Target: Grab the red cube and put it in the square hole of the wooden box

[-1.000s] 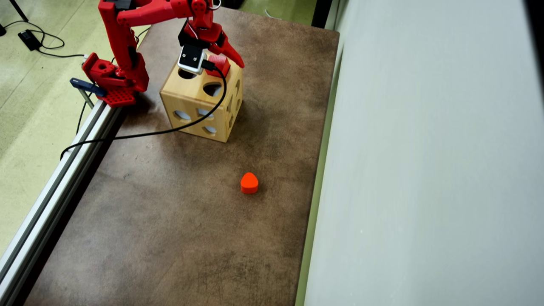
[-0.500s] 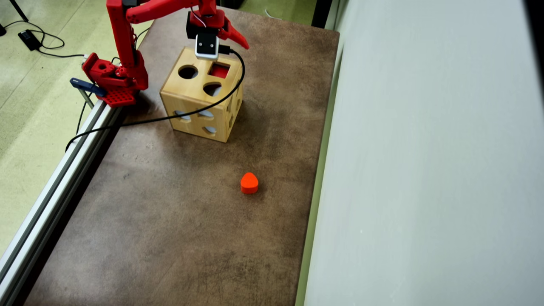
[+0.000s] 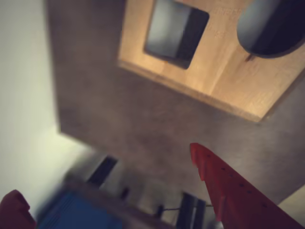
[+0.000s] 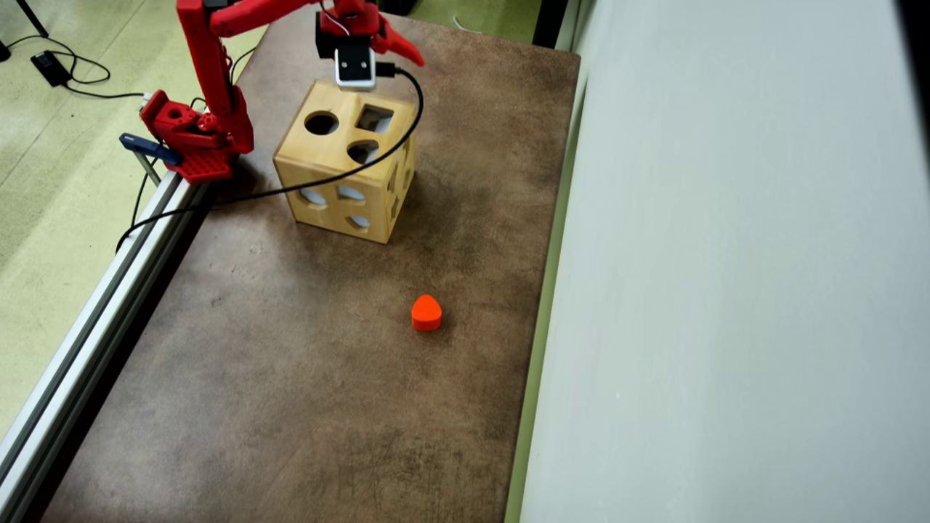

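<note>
In the overhead view, a pale aluminium rail runs along the left edge of a brown mottled worktop. At the upper left, the red robot arm's base sits clamped on that edge, and the arm rises and bends right over the top of a light wooden box with shaped holes. The box's top face shows a round hole, a square hole and a third opening. The red two-finger tool hangs just beyond the box's far edge, above the worktop, with a small white camera block beneath it and a black cable draped across the box. In the wrist view the tool's fingers stand spread wide apart and carry nothing, with the square hole visible ahead. Further right and nearer the camera, well apart from the box, a red-orange block with one rounded end lies alone on the worktop. A pale grey wall fills the right side.
</note>
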